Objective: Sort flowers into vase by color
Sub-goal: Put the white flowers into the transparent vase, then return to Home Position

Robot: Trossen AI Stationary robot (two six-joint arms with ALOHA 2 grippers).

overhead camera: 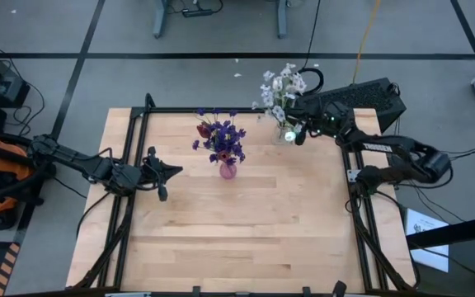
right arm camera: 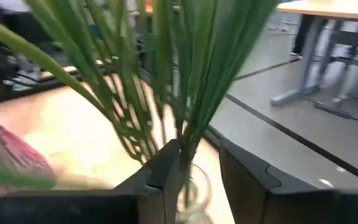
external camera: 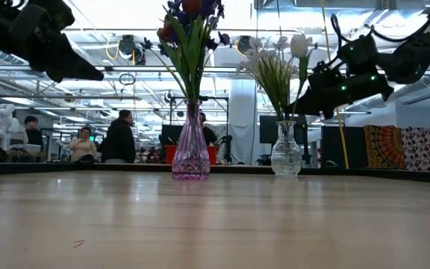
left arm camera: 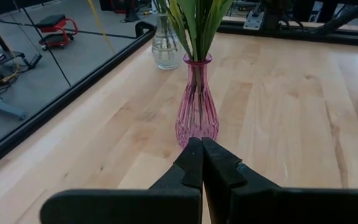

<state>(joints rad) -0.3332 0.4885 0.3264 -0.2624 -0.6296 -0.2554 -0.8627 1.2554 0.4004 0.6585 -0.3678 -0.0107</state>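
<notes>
Stems [right arm camera: 185, 112] feel light, springy and slick, so I would pinch low, near the clear vase [overhead camera: 286, 132] at upper right. My right hand [right arm camera: 199, 165] gapes around them; my left hand [left arm camera: 202, 163] hangs closed, empty, at centre left.

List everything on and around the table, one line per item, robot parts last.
Pink ribbed glass vase: one, table's far middle.
Purple blossoms and dark red tulips: one bunch, in the pink vase.
Clear glass vase: one, far edge, just right of the middle.
White tulips and tiny white sprays: one bunch, in the clear vase.
Light wooden table: one, black-framed.
People: several, background room.
Left claw: dark, shut, empty, facing the pink vase.
Right claw: dark, open around the green stems above the clear vase.
</notes>
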